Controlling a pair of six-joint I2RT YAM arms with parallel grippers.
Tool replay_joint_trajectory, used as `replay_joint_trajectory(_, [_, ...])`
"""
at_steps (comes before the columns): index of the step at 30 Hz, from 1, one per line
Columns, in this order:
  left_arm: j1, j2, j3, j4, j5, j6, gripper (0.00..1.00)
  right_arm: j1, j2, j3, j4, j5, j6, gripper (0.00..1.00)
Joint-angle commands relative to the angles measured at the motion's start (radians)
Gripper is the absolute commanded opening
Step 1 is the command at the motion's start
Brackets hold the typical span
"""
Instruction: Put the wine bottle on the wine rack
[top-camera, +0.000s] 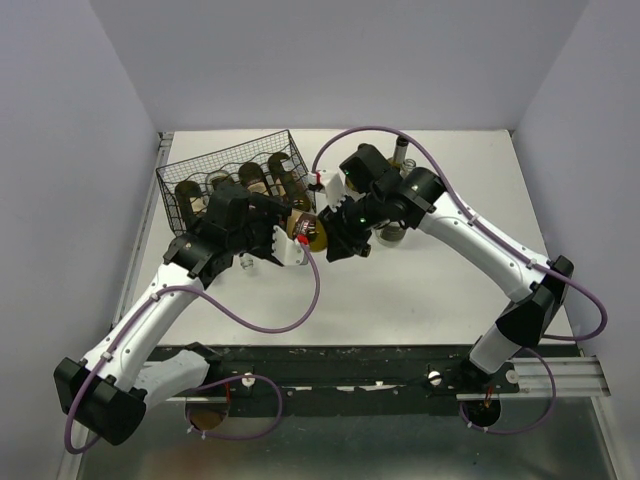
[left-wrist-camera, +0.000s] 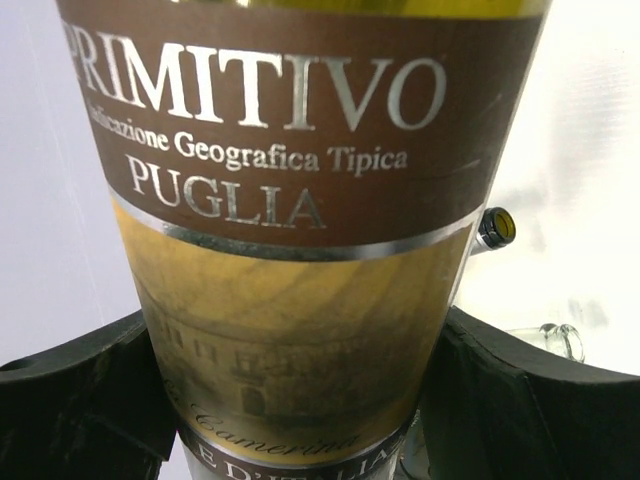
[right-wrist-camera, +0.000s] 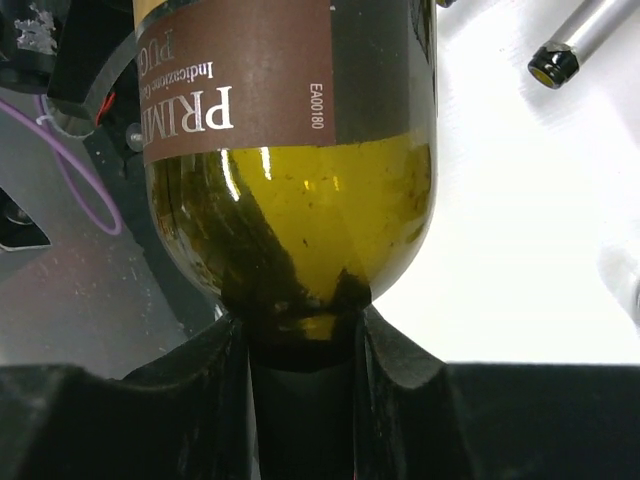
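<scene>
Wine bottle (top-camera: 308, 232) sits between the two arms, just off the near right corner of the wine rack (top-camera: 170, 200), outside the wire and not in any cradle. Can't tell from above whether it touches the bench (top-camera: 420, 290). Left pincer (top-camera: 285, 240) is part-open and clamped across the bottle's body. In the left wrist view its two black fingers (left-wrist-camera: 80, 390) press the sides of the glass at the lower label, below the part which reads "PRIMITIVO … PUGLIA" in silver on brown. Right pincer (top-camera: 328, 240) has its jaws drawn nearly together on the neck. In the right wrist view the fingers (right-wrist-camera: 200, 390) close in just under the shoulder, olive-green glass bulging above them, brown label beyond. So both arms hold the one bottle, left on the body, right on the neck. The rack is black wire and basket-like, at the far left of the bench, with several dark bottles (top-camera: 252, 172) lying side by side in it. More bottles (top-camera: 400, 150) are near the right arm at the far side, partly hidden by it. A dark bottle mouth (left-wrist-camera: 497, 226) shows just beside the held bottle in the left wrist view, and a clear glass neck (left-wrist-camera: 560, 340) lies on the bench below it.
</scene>
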Motion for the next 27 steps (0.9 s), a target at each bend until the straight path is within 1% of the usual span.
replay_joint_trajectory(1, [0.002, -0.031, 0.050, 0.138, -0.026, -0.065, 0.00, 0.003, 0.022, 0.020, 0.002, 0.103, 0.031, 0.01])
replay_joint_trajectory(2, [0.001, -0.035, 0.046, 0.135, -0.026, -0.057, 0.09, 0.005, 0.022, 0.025, 0.005, 0.115, 0.031, 0.01])
replay_joint_trajectory(4, [0.003, -0.042, 0.029, 0.145, -0.029, -0.059, 0.45, 0.005, 0.017, 0.029, 0.020, 0.135, 0.061, 0.01])
replay_joint_trajectory(5, [0.002, -0.050, 0.015, 0.154, -0.032, -0.054, 0.98, 0.005, 0.015, 0.032, 0.025, 0.146, 0.063, 0.01])
replay_joint_trajectory(8, [0.003, -0.065, -0.015, 0.164, -0.049, -0.053, 0.99, 0.006, 0.003, 0.043, 0.058, 0.205, 0.094, 0.01])
replay_joint_trajectory(11, [0.000, -0.085, -0.032, 0.133, -0.072, -0.043, 0.99, 0.005, -0.037, 0.029, 0.163, 0.343, 0.180, 0.01])
replay_joint_trajectory(13, [0.001, -0.108, -0.049, 0.128, -0.076, -0.059, 0.99, 0.005, -0.069, 0.010, 0.236, 0.376, 0.215, 0.01])
replay_joint_trajectory(14, [0.001, -0.120, -0.060, 0.127, -0.078, -0.063, 0.99, 0.005, -0.078, 0.002, 0.267, 0.418, 0.224, 0.01])
replay_joint_trajectory(16, [0.000, -0.154, -0.081, 0.128, -0.078, -0.077, 0.99, 0.005, -0.081, -0.006, 0.305, 0.442, 0.246, 0.01])
replay_joint_trajectory(20, [0.000, -0.212, -0.112, 0.156, -0.082, -0.177, 0.99, 0.003, -0.051, -0.003, 0.344, 0.477, 0.272, 0.01])
replay_joint_trajectory(22, [0.000, -0.243, -0.124, 0.191, -0.098, -0.275, 0.99, 0.005, -0.034, -0.010, 0.379, 0.503, 0.298, 0.01])
replay_joint_trajectory(25, [0.000, -0.303, -0.131, 0.309, -0.144, -0.576, 0.99, 0.006, -0.020, -0.041, 0.460, 0.529, 0.335, 0.01])
replay_joint_trajectory(26, [-0.002, -0.323, -0.129, 0.326, -0.148, -0.693, 0.99, 0.005, -0.015, -0.052, 0.489, 0.529, 0.348, 0.01])
replay_joint_trajectory(27, [-0.002, -0.346, -0.129, 0.346, -0.155, -0.777, 0.99, 0.005, -0.006, -0.058, 0.519, 0.526, 0.356, 0.01])
